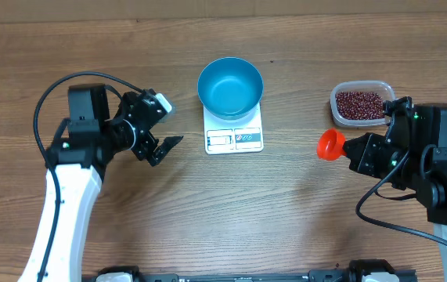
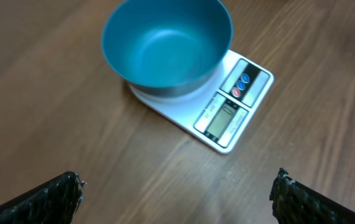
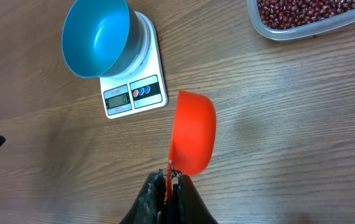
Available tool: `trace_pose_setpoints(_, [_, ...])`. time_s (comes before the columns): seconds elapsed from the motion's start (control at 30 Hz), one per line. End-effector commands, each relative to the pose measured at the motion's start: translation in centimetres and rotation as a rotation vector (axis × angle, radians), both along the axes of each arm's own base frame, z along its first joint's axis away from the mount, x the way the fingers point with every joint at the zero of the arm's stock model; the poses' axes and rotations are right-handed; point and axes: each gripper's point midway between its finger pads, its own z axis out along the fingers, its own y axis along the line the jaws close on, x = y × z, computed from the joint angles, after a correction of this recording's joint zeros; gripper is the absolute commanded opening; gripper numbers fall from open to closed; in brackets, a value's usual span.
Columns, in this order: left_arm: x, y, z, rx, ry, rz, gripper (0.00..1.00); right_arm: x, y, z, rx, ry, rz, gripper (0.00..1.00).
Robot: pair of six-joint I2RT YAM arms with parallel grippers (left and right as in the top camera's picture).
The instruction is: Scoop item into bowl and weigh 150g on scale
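Note:
The blue bowl (image 1: pixel 230 86) (image 2: pixel 166 46) (image 3: pixel 96 36) stands empty on the white scale (image 1: pixel 235 138) (image 2: pixel 230 111) (image 3: pixel 133 93) at the table's middle. Dark red-brown beans (image 1: pixel 359 105) (image 3: pixel 301 11) fill a clear tub at the right. My right gripper (image 1: pixel 355 149) (image 3: pixel 170 180) is shut on the handle of an orange scoop (image 1: pixel 331 144) (image 3: pixel 193 134), which hangs between the scale and the tub; its cup looks empty. To the left of the scale, my left gripper (image 1: pixel 163 131) (image 2: pixel 176 190) stands wide open, with only bare table between its fingers.
The clear plastic tub (image 1: pixel 337 100) (image 3: pixel 270 30) sits at the back right, just behind the right arm. Black cables loop beside both arms. Wooden tabletop (image 1: pixel 286 219) stretches in front of the scale.

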Motion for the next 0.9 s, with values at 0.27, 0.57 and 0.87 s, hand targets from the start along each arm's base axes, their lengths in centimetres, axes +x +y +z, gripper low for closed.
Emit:
trace_pose_setpoints(0.27, [0.4, -1.1, -1.4, -0.082, 0.131, -0.097, 0.99, 0.1, -0.2, 0.7, -0.005, -0.022, -0.006, 0.04])
trace_pose_setpoints(0.57, [1.2, 0.3, -2.9, 0.004, 0.146, -0.045, 1.00, 0.1, -0.2, 0.8, -0.005, -0.023, -0.005, 0.04])
trace_pose_setpoints(0.87, [1.6, 0.3, -2.7, 0.007, 0.126, -0.046, 1.00, 0.1, -0.2, 0.8, -0.005, -0.023, -0.005, 0.04])
